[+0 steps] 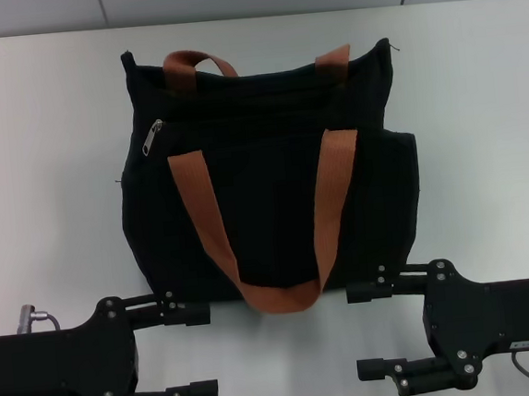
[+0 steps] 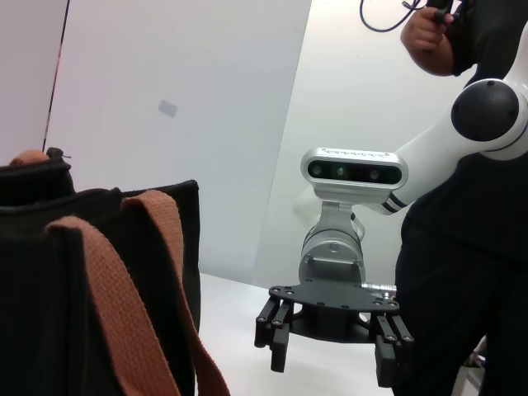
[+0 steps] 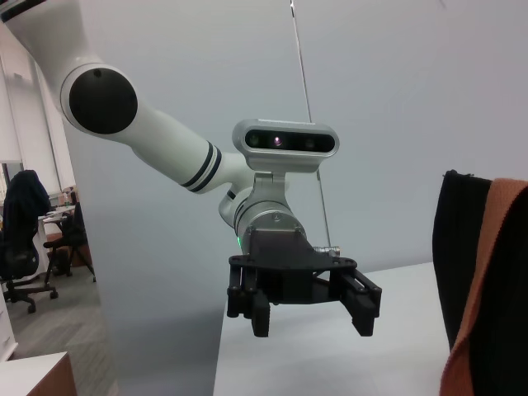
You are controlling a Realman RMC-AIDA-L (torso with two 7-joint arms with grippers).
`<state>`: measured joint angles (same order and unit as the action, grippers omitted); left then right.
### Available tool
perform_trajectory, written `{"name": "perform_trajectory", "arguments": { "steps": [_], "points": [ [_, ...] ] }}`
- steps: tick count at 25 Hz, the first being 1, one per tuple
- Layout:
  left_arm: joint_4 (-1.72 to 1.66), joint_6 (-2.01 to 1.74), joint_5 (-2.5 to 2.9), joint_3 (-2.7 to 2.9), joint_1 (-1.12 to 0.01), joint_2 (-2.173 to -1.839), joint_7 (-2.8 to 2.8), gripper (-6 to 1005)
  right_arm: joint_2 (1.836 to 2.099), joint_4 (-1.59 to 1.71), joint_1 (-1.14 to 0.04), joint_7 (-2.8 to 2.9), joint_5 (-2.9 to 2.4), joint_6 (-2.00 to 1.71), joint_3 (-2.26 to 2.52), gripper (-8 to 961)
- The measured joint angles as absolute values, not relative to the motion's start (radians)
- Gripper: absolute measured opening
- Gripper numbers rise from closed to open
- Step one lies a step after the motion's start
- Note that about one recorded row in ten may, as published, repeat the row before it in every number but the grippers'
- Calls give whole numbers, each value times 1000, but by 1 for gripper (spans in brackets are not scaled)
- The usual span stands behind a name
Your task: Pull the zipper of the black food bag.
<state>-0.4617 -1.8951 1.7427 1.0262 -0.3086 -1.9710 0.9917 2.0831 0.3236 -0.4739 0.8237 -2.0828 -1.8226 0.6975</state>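
Standing upright on the white table (image 1: 41, 180), mouth up, with the bag (image 1: 273, 188) square in the middle and one rust-brown strap (image 1: 202, 222) looping toward the near side, the other at the far rim. Resting at the near-left end of the zip line, just under the top hem: the small silver zipper (image 1: 153, 136), tab tilted, untouched. Hovering low at the near edge, left gripper (image 1: 199, 352) and right gripper (image 1: 369, 331), both spread open and holding nothing, fingers pointed inward toward each other and flanking the strap loop. Judging by this, still the approach step, nothing grasped yet. Calling next for the left gripper to reach forward over the bag's left side, pinch the tab, then draw it rightward along the line, likely with the right steadying the fabric. Plenty of bare table on either flank; straps near the zip line a possible snag.
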Motion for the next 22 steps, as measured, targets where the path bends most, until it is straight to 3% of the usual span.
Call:
{"name": "perform_trajectory", "arguments": {
  "steps": [18,22],
  "points": [
    [-458,-1895,1743,1024,-308,-1971,994,711,2083,324,-474,824,-2083,-1822,696,742],
    [-461,-1967,1729,898,-318,-1992,987,701,2083,324,-474,826,-2083,-1819,696,742]
  ]
}}
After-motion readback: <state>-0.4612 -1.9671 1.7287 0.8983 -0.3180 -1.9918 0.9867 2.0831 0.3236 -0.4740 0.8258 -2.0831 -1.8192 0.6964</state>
